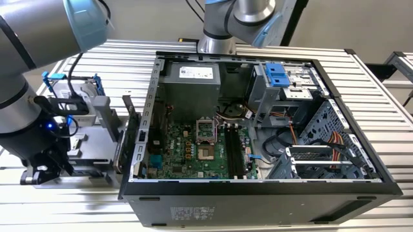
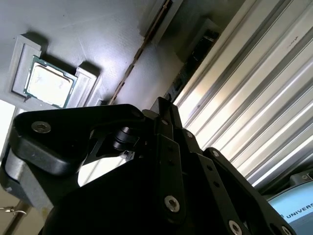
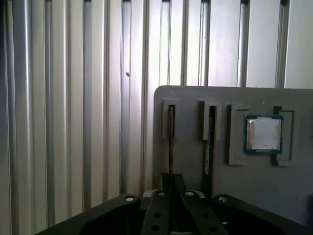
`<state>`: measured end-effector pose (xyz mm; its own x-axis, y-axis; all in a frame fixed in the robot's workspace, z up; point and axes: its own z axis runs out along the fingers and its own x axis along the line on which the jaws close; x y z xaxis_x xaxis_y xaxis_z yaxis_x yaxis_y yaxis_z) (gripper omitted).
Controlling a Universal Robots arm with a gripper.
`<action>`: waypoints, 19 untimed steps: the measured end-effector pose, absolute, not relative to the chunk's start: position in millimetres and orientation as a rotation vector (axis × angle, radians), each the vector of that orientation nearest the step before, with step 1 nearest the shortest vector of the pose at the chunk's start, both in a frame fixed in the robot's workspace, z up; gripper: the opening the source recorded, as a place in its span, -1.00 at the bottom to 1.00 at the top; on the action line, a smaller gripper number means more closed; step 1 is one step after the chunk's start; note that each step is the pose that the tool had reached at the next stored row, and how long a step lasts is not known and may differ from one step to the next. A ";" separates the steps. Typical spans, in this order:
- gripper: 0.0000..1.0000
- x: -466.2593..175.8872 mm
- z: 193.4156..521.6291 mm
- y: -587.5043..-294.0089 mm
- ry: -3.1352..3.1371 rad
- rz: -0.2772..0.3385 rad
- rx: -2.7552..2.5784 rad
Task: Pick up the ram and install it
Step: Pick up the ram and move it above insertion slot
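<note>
**Pick-up stage:** The arm's gripper hangs at the grey holder on the slatted worktop. It is in line with the holder slot where the ram stands on edge, a thin strip seen edge-on. The gripper is clenched; whether it is touching the stick at all cannot be told. A second narrow slot sits just beside the ram's in the holder, and a processor chip lies in a recess further along it. The open computer case stands beside the holder, its long black memory slots apparently unfilled. The step in hand looks like the pick-up, with installation not yet begun. Freeing the stick appears to call for a firm hold on its upper edge and a straight pull along the slot, without tilt.
</note>
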<state>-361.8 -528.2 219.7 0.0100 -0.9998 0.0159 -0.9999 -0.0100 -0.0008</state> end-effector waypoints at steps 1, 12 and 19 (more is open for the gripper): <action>-1.00 -361.8 221.0 -528.3 -2.203 0.019 2.225; -1.00 -361.9 233.9 -528.2 -2.203 0.019 2.225; -1.00 -361.9 242.2 -528.2 -2.203 0.019 2.225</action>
<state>-361.9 -528.2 242.2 0.0100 -0.9998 0.0159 -0.9999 -0.0100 -0.0008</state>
